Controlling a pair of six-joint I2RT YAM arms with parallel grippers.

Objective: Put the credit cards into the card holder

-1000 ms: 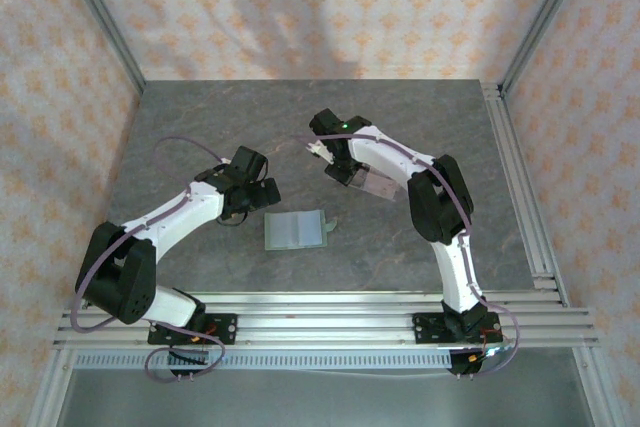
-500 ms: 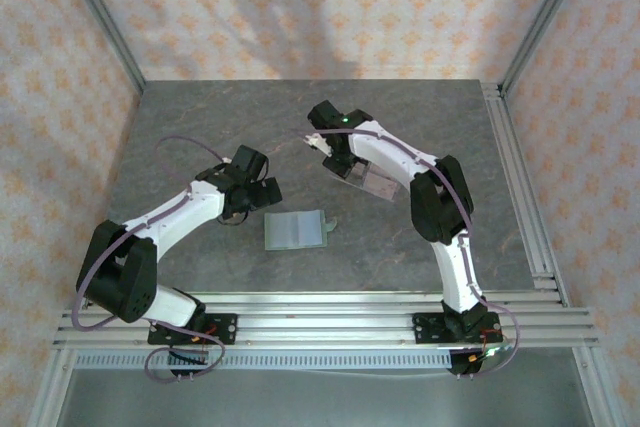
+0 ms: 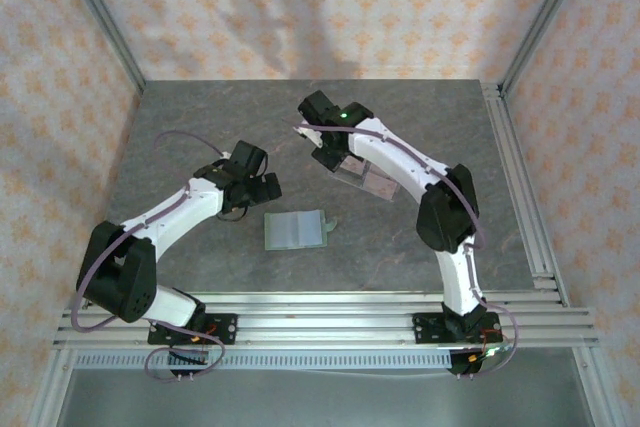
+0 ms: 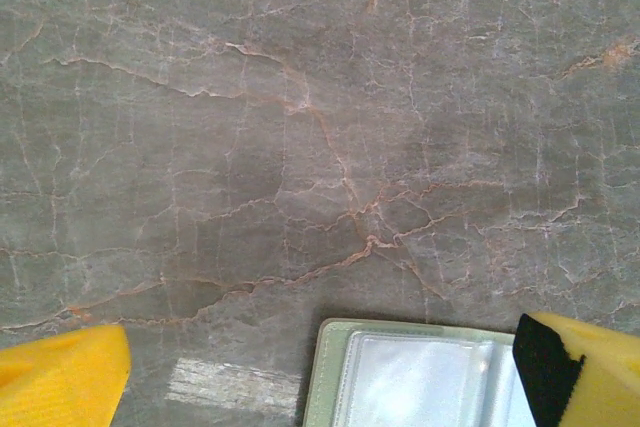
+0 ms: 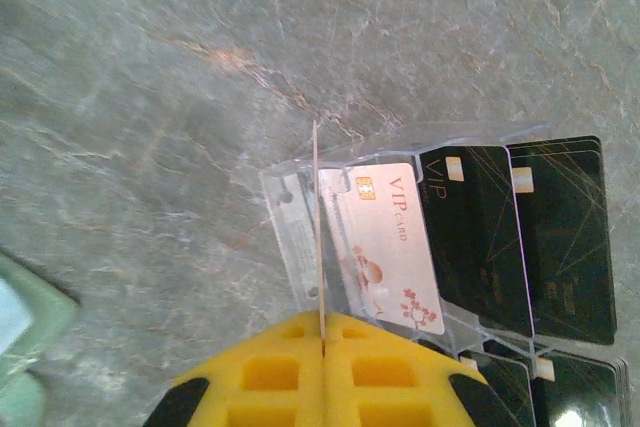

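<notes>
While my right claw (image 5: pixel 322 335) hangs over the clear rack (image 5: pixel 290 209), its fingers are pressed together on a thin card (image 5: pixel 317 217) seen edge-on. The edge looks pale, but I cannot read its face. A pink card (image 5: pixel 385 247) lies in the rack beside black cards (image 5: pixel 520 237). My left claw (image 3: pixel 266 187) is spread wide and empty, just beyond the card holder (image 3: pixel 296 229), which lies open on the table (image 3: pixel 200 117).

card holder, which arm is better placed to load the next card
Right: right claw is shut on a credit card, edge-on above the clear rack; left claw hangs open and empty by the card holder.
</notes>
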